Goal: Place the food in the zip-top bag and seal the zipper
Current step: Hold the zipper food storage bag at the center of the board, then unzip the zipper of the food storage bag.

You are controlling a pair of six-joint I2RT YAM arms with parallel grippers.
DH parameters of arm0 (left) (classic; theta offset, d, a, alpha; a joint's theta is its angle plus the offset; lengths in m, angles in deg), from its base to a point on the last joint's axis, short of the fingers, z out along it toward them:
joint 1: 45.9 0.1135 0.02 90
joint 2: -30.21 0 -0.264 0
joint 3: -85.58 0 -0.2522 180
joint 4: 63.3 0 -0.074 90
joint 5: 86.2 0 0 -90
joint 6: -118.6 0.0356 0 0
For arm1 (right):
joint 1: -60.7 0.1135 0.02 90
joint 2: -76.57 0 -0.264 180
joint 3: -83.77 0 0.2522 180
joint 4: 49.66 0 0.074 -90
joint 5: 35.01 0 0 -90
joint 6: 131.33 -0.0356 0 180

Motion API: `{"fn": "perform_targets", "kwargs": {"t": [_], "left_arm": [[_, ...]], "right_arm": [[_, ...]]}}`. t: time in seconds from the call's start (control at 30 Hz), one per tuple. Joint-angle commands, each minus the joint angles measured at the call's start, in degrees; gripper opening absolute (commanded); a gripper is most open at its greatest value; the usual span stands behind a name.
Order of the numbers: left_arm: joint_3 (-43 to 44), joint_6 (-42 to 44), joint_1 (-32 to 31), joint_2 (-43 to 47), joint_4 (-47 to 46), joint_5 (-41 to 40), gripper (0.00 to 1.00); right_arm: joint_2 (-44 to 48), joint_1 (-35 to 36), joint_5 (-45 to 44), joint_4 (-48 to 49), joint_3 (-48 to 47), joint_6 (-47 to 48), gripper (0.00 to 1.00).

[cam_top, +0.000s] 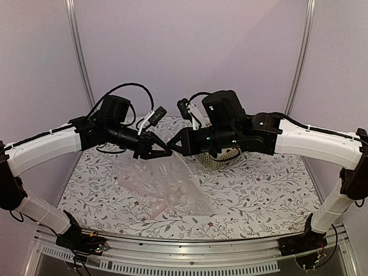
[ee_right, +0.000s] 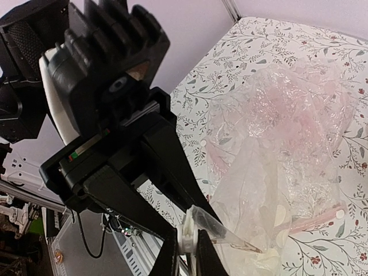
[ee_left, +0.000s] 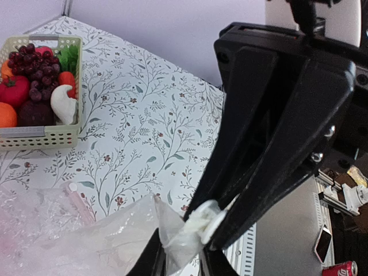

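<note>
Left end effector [cam_top: 156,150]: we saw its fingers clamped on a bunched corner of the zip-top bag [cam_top: 167,184], held above the table [cam_top: 259,195].
Right end effector [cam_top: 179,147]: it met the left one tip to tip over the middle of the table, and its fingers were pinched on that same corner of plastic.
Bag: it hung from the shared pinch and sloped down toward the near edge, with the rest crumpled on the table.
Zipper [ee_left: 79,202]: we saw a pinkish strip low on the bag near the table, but could not tell whether it was open or sealed.
Food: the grapes [ee_left: 31,63] and the red fruit [ee_left: 14,92] sat in the basket [ee_left: 40,138], not in the bag.
Deciding relation: the basket lay beyond the pinch, on the far right, close under the right arm. We judged that arm the nearer one, provided the left kept the bag up.
</note>
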Motion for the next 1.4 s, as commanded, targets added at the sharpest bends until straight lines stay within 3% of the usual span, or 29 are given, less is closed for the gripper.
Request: {"fn": "perform_targets", "kwargs": {"t": [0.0, 0.23, 1.37], "left_arm": [[-0.6, 0.1, -0.2, 0.2, -1.6, 0.3, 0.15], [-0.8, -0.3, 0.0, 0.4, -2.3, 0.4, 0.00], [-3.0, -7.1, 5.7, 0.5, -8.8, 2.3, 0.00]], "right_arm": [[1.7, 0.0, 1.3, 0.6, 1.0, -0.3, 0.00], [1.4, 0.0, 0.9, -0.7, 1.1, 0.3, 0.00], [0.6, 0.0, -3.2, -5.1, 1.9, 2.5, 0.00]]}}
